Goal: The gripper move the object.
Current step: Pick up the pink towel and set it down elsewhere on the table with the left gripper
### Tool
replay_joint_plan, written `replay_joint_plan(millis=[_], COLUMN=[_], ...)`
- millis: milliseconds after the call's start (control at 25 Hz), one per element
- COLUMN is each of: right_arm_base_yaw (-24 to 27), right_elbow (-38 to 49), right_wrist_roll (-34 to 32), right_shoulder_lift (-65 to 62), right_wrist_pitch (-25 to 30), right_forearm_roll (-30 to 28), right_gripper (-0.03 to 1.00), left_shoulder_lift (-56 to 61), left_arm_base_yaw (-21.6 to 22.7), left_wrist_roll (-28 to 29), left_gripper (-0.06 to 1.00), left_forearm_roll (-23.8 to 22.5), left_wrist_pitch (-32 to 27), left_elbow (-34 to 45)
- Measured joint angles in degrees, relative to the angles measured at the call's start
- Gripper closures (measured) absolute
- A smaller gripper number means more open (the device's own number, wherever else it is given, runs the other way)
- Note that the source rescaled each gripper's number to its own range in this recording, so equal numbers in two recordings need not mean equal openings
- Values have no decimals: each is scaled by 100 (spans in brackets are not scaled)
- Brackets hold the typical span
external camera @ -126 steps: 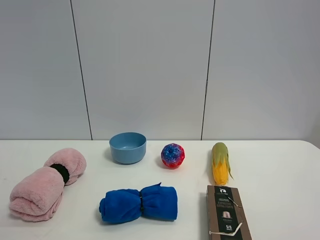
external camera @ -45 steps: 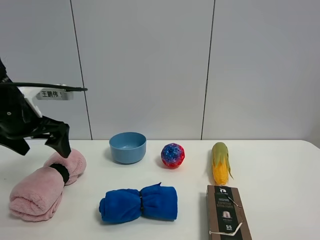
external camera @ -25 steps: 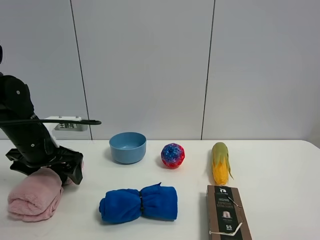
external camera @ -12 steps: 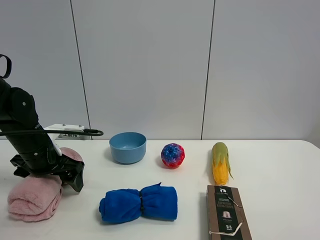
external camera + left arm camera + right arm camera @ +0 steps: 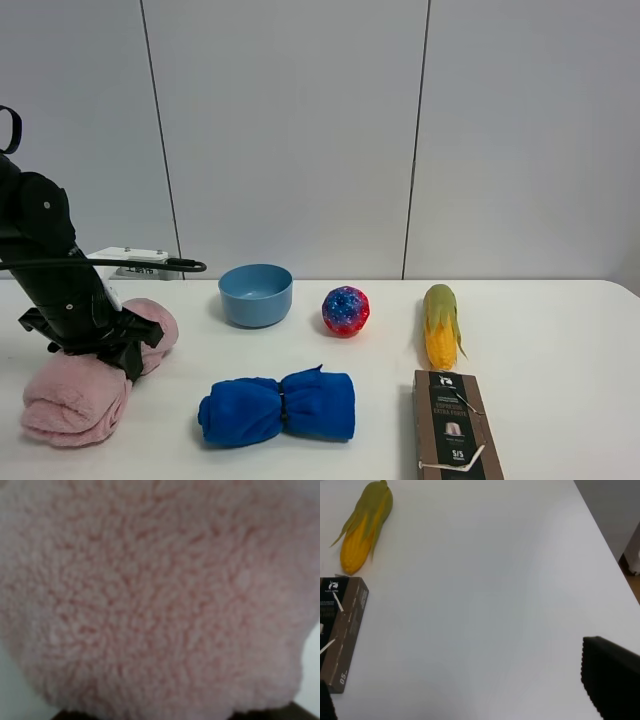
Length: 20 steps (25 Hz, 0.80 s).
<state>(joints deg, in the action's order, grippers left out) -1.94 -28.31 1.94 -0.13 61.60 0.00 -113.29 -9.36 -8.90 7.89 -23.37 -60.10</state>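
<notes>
Half a second is enough to change things: the left gripper (image 5: pixel 108 348), black jaws on a black jointed arm, sits sunk into the waist of the large fluffy pale-pink rolled towel (image 5: pixel 75 397). The jaw that stood out wide a moment ago has drawn in against the fleece. I judge the jaws clamped on the towel, which bulges on either side of them, and the left wrist view shows mostly pink pile (image 5: pixel 160 595). The towel lies at the left end of the white table (image 5: pixel 560 350), well apart from the smaller deep-blue rolled towel (image 5: pixel 278 407). It has edged slightly toward that towel and seems to rest on the table, not yet lifted. The grasp looks made, so carrying comes next. The right gripper (image 5: pixel 465 695) hangs idle with its jaws wide apart over bare table.
</notes>
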Motion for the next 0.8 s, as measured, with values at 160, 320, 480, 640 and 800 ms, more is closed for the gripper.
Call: replay_joint_plan(millis=[160,320,480,640,800], right_arm_base_yaw=[0,0,0,0,0], right_elbow=[0,0,0,0,0], right_wrist_roll=[0,0,0,0,0], right_shoulder_lift=[0,0,0,0,0], right_wrist_pitch=[0,0,0,0,0], right_forearm_roll=[0,0,0,0,0], right_gripper=[-3,-3,-3,-3,-3], left_shoulder_lift=[805,1934,2606,2683,2476], left_arm_base_yaw=[-262,-732,-1092,-1380,-1670], left_wrist_roll=[-527,-2052,-3719,-4745,-5048], left_gripper=[94,94,94,94,94], left_forearm_roll=[0,11,30,-38,-357], left_wrist_pitch=[-681,-1002,-1284,-1404,-1406], left_elbow=[13,-78,-193,-193,-193])
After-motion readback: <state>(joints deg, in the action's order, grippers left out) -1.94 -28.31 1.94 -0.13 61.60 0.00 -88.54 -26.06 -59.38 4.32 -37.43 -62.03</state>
